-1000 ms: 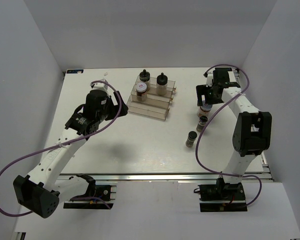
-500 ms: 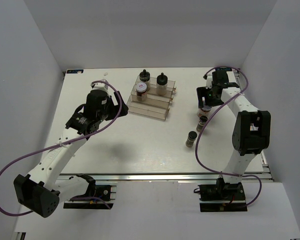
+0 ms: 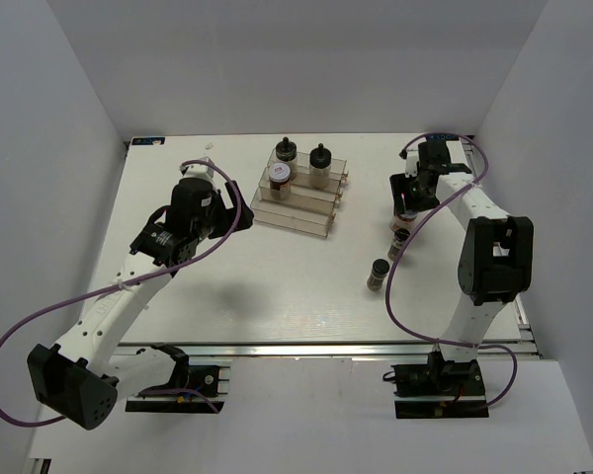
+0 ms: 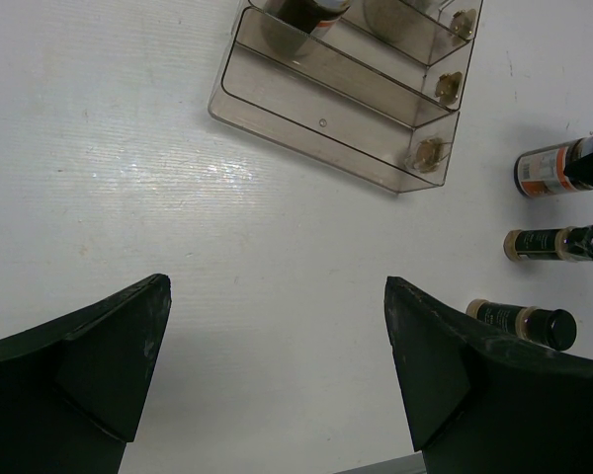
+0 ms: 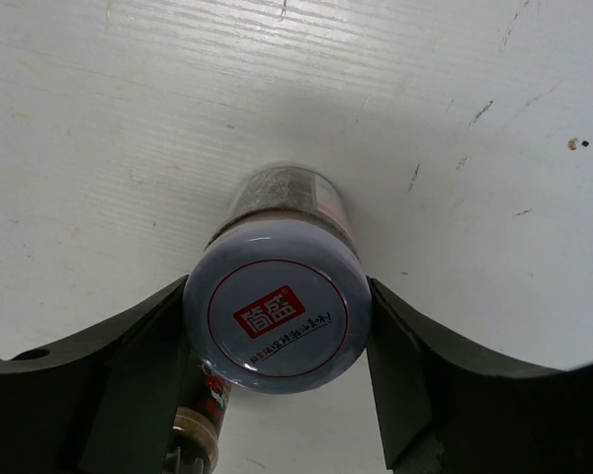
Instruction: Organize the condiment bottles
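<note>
- The left gripper (image 4: pixel 277 301) hangs over the ribbed white table (image 4: pixel 128 148), its matte black wedge fingers spread wide around nothing.
- Ahead and right of it, the clear stepped plastic rack (image 3: pixel 295 215) carries a whitish round bottle with a black cap (image 3: pixel 286 153) and its twin (image 3: pixel 320 158) on the top step, with a squat dark jar (image 3: pixel 280 176) one step lower.
- The right gripper (image 3: pixel 407 202) pinches the second squat dark jar (image 5: pixel 277 212) at its glossy white, red-labelled lid; it stands upright.
- Just nearside of that gripper stands a slim dark shaker (image 3: pixel 400 240), and another slim shaker (image 3: pixel 378 274) stands farther off.

Clear stepped rack (image 3: pixel 293 219) on white table (image 3: pixel 257 291)
</note>
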`<state>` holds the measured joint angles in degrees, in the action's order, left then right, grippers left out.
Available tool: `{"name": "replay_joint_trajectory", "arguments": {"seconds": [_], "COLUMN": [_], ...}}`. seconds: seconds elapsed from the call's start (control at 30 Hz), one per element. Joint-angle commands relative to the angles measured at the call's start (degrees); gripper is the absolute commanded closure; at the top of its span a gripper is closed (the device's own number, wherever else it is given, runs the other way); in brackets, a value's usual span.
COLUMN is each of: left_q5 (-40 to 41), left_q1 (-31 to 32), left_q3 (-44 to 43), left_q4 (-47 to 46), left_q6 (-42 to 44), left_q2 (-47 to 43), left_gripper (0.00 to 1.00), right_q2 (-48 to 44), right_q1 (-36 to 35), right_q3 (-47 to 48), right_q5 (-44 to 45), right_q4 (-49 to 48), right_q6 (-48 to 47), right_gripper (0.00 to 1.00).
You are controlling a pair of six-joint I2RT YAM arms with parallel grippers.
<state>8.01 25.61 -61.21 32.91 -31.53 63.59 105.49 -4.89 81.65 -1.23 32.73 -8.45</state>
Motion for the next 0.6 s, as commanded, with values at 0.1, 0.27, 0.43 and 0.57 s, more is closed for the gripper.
{"name": "replay_joint_trajectory", "arguments": {"seconds": [0.1,0.27,0.43,0.57], "left_q5": [-0.4,-0.5,-0.5,-0.5], "left_q1": [-0.1,-0.1,-0.1,-0.1], "left_q3": [-0.1,-0.2,-0.1,0.2], "left_q4": [-0.7,-0.6,-0.2,-0.2], "left_q6": [0.0,0.2,0.2,0.2], "left_q2": [-0.3,-0.4,-0.7,-1.0], "left_gripper": [0.02,0.02,0.02,0.02], "right_q2": [-1.4,-2.7,-2.4,-2.0], "right_q1": [0.3,0.3,-0.3,-2.7], "right_q3": [0.4,3.2,11.6,17.6], "right_q5": [-0.3,-5.5,-11.5,-16.1], "right_q4": [-1.5,-1.6,0.8,2.9], "right_q6": [-5.0,-9.0,-11.4,-12.4], "right_gripper": [0.7,0.99,1.0,1.0]}}
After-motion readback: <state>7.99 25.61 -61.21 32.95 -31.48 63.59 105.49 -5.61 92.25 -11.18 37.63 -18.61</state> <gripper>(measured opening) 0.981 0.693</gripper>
